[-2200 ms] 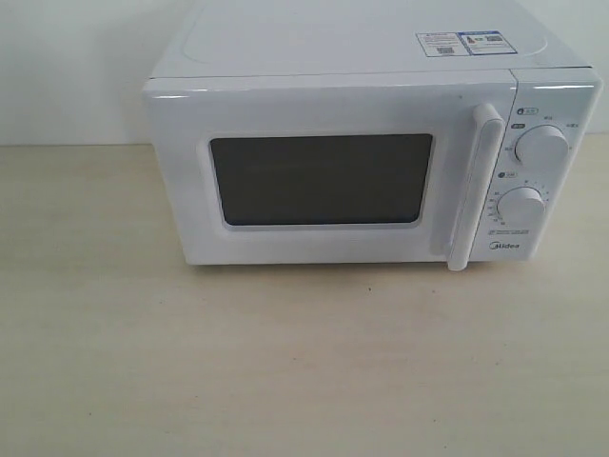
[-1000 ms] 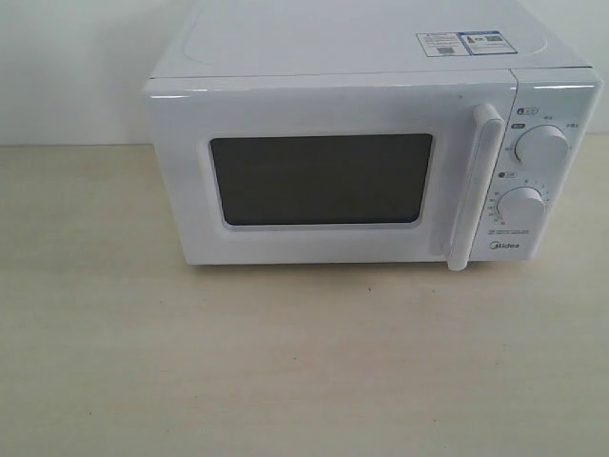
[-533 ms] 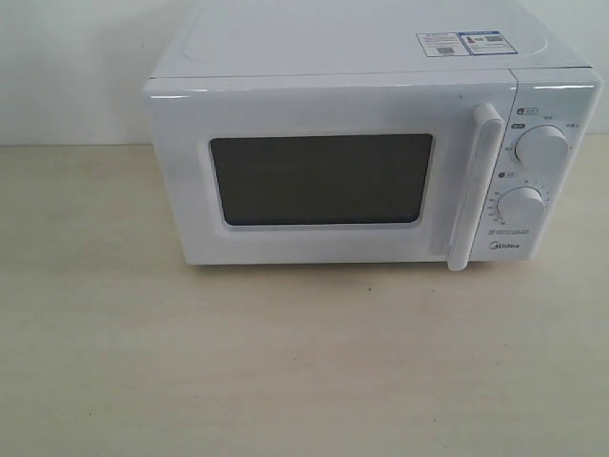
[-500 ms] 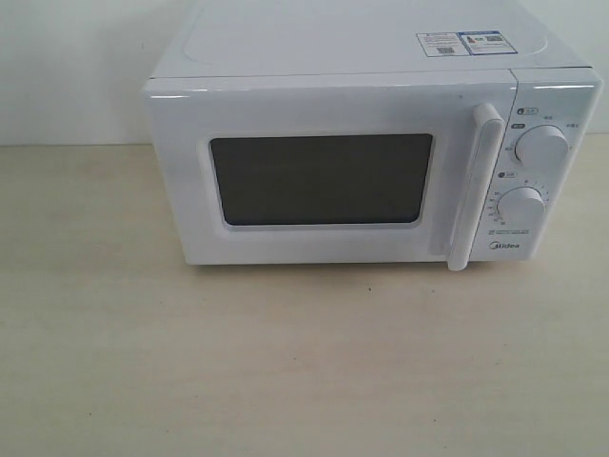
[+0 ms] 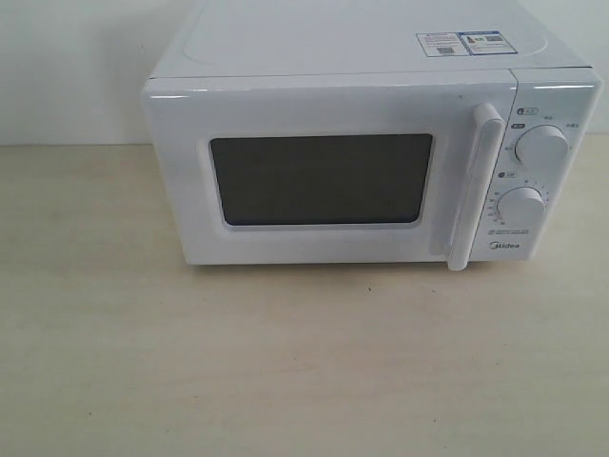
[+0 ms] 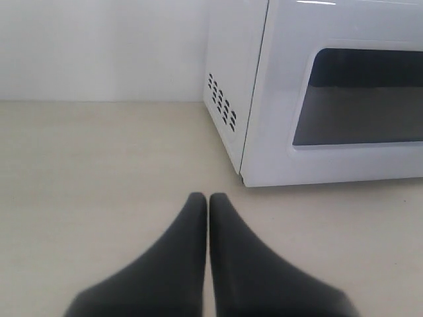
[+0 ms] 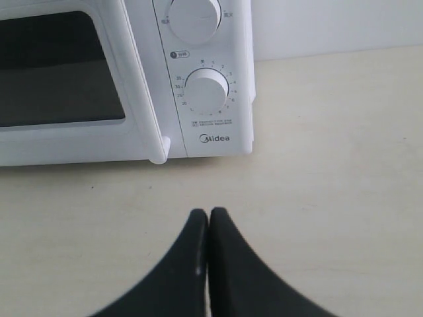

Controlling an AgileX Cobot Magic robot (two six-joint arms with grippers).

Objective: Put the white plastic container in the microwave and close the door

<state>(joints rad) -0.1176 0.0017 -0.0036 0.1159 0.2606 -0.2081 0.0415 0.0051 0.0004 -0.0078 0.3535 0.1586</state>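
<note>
Left pincer (image 6: pixel 208 198) and right pincer (image 7: pixel 209 212) hover closed on nothing over the worktop (image 5: pixel 285 371). The white plastic container appears in no view. The microwave (image 5: pixel 333 95) door (image 5: pixel 319 249) is shut, its upright handle (image 5: pixel 476 186) nearest the right pincer.

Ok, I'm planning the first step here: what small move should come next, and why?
Probably open the right end effector, which is shut and empty like the left end effector, and bring it to the handle on its side. The door sits shut on the microwave and the white plastic container shows in no view, so opening the door seems the first useful thing.
</note>
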